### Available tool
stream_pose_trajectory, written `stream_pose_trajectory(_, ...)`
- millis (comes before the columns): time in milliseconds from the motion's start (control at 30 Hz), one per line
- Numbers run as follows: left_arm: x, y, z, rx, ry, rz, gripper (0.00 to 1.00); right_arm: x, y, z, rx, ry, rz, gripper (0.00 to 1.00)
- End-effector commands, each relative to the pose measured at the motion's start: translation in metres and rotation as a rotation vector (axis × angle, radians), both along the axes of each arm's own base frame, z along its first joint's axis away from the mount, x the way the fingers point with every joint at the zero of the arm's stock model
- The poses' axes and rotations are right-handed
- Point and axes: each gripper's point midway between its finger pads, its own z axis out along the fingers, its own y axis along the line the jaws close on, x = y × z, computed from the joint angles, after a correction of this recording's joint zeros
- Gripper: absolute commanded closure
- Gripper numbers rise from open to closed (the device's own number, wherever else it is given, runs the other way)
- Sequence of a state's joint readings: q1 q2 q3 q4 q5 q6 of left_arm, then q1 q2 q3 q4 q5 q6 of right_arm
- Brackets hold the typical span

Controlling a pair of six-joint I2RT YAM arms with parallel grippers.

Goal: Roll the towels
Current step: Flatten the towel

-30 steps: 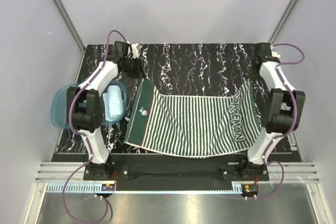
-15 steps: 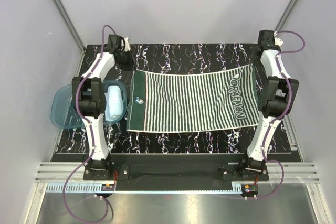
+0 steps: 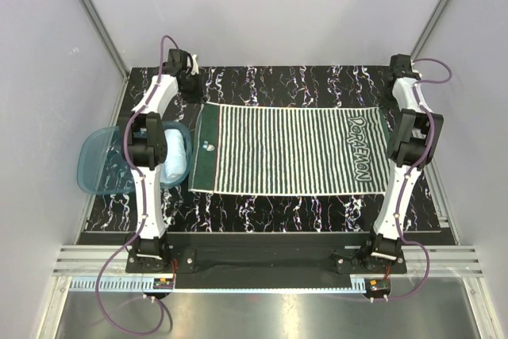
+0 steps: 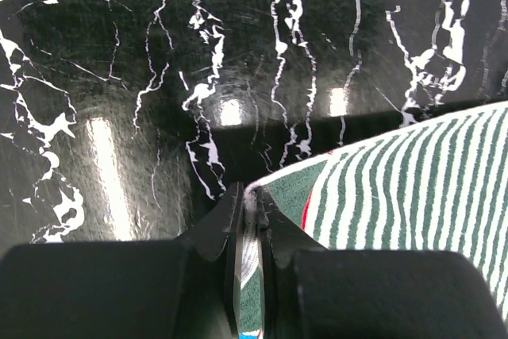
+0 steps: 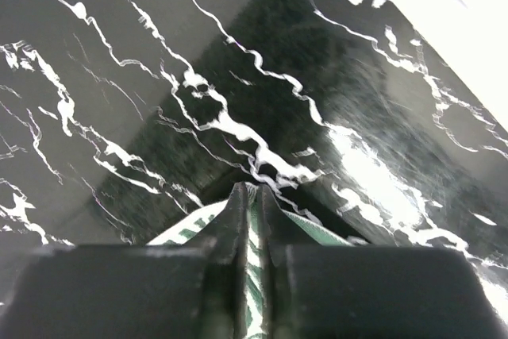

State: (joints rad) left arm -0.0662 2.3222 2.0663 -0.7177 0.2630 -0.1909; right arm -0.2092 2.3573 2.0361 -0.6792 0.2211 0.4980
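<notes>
the striped towel (image 3: 294, 148) lies spread flat on the black marbled table (image 3: 302, 81). its long side runs left to right, with the printed lettering at the right end. the left gripper (image 4: 251, 200) is pinched narrow on the far left corner of the cloth. the right gripper (image 5: 249, 194) is pinched narrow on the far right corner, and a sliver of striped fabric shows between its jaws. both corners sit low, at or just above the table; contact cannot be confirmed. the light blue towel (image 3: 173, 156) appears already rolled and lies inside the plastic tub (image 3: 95, 172), just left of the striped towel.

step in hand, as judged: straightening the striped towel ahead of rolling. rolling of this towel has not begun. the next move calls for releasing both corners without dragging the cloth, then taking one edge with both grippers and turning it over evenly. uneven pull on either side would likely skew the roll.
</notes>
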Motion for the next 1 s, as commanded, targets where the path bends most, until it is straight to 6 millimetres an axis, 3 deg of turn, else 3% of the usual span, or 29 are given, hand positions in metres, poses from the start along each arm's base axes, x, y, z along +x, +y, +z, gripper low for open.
stream_pose_trajectory(0, 0.012, 0.009, 0.013, 0.025, -0.046, 0.014, 0.94, 0.016, 0.002, 0.02, -0.002, -0.04, 0.027, 0.72)
stream_pose_trajectory(33, 0.013, 0.011, 0.012, 0.033, -0.046, 0.021, 0.79, 0.018, 0.002, 0.022, -0.002, -0.049, 0.03, 0.59)
stream_pose_trajectory(67, 0.013, 0.011, 0.012, 0.035, -0.047, 0.024, 0.7, 0.019, 0.001, 0.022, -0.005, -0.05, 0.037, 0.46)
stream_pose_trajectory(100, 0.013, 0.013, 0.014, 0.037, -0.049, 0.033, 0.56, 0.021, 0.001, 0.025, -0.008, -0.056, 0.045, 0.37)
stream_pose_trajectory(133, 0.012, 0.016, 0.015, 0.047, -0.047, 0.047, 0.4, 0.022, 0.001, 0.031, -0.014, -0.065, 0.047, 0.22)
stream_pose_trajectory(167, 0.012, 0.017, 0.018, 0.053, -0.053, 0.056, 0.24, 0.02, 0.0, 0.032, -0.017, -0.059, 0.048, 0.17)
stream_pose_trajectory(200, 0.011, 0.018, 0.031, 0.053, -0.077, 0.06, 0.09, 0.02, 0.0, 0.048, -0.022, -0.086, 0.046, 0.14)
stream_pose_trajectory(233, 0.012, 0.019, 0.038, 0.053, -0.101, 0.066, 0.01, 0.017, 0.002, 0.049, -0.018, -0.081, 0.047, 0.08)
stream_pose_trajectory(267, 0.01, 0.019, 0.04, 0.053, -0.105, 0.068, 0.01, 0.016, 0.002, 0.056, -0.019, -0.098, 0.043, 0.06)
stream_pose_trajectory(300, 0.01, 0.019, 0.058, 0.051, -0.139, 0.074, 0.01, 0.01, 0.004, 0.07, -0.018, -0.118, 0.039, 0.05)
stream_pose_trajectory(367, 0.007, 0.02, 0.075, 0.047, -0.161, 0.087, 0.01, 0.006, 0.006, 0.086, -0.021, -0.146, 0.044, 0.02)
stream_pose_trajectory(400, 0.003, 0.019, 0.095, 0.041, -0.195, 0.089, 0.01, 0.001, 0.008, 0.108, -0.026, -0.18, 0.046, 0.01)
stream_pose_trajectory(467, -0.005, 0.015, 0.113, 0.039, -0.22, 0.092, 0.01, -0.01, 0.014, 0.119, -0.023, -0.186, 0.055, 0.0)
stream_pose_trajectory(500, -0.014, 0.013, 0.128, 0.035, -0.24, 0.094, 0.01, -0.017, 0.018, 0.145, -0.029, -0.232, 0.058, 0.0)
stream_pose_trajectory(567, -0.03, 0.003, 0.135, 0.032, -0.234, 0.084, 0.01, -0.032, 0.029, 0.149, -0.01, -0.229, 0.076, 0.0)
stream_pose_trajectory(600, -0.042, -0.002, 0.151, 0.033, -0.257, 0.076, 0.01, -0.042, 0.034, 0.173, -0.01, -0.273, 0.083, 0.0)
stream_pose_trajectory(633, -0.059, -0.003, 0.135, 0.059, -0.207, 0.069, 0.01, -0.054, 0.043, 0.165, 0.01, -0.252, 0.096, 0.0)
stream_pose_trajectory(667, -0.072, -0.014, 0.135, 0.064, -0.203, 0.046, 0.01, -0.06, 0.051, 0.17, 0.016, -0.263, 0.115, 0.0)
stream_pose_trajectory(700, -0.087, -0.018, 0.15, 0.056, -0.242, 0.032, 0.01, -0.077, 0.058, 0.176, 0.016, -0.269, 0.127, 0.0)
stream_pose_trajectory(733, -0.107, -0.023, 0.124, 0.054, -0.183, 0.011, 0.01, -0.085, 0.065, 0.178, 0.021, -0.272, 0.142, 0.0)
stream_pose_trajectory(767, -0.121, -0.033, 0.119, 0.035, -0.17, -0.014, 0.01, -0.093, 0.075, 0.18, 0.024, -0.278, 0.165, 0.0)
stream_pose_trajectory(800, -0.132, -0.039, 0.128, 0.012, -0.199, -0.028, 0.01, -0.11, 0.081, 0.18, 0.026, -0.274, 0.179, 0.0)
stream_pose_trajectory(833, -0.151, -0.048, 0.108, -0.004, -0.14, -0.048, 0.01, -0.12, 0.086, 0.178, 0.037, -0.262, 0.187, 0.0)
stream_pose_trajectory(900, -0.172, -0.057, 0.113, -0.025, -0.153, -0.063, 0.01, -0.145, 0.093, 0.172, 0.054, -0.241, 0.193, 0.0)
stream_pose_trajectory(967, -0.204, -0.073, 0.093, -0.011, -0.103, -0.101, 0.01, -0.162, 0.098, 0.17, 0.076, -0.241, 0.196, 0.0)
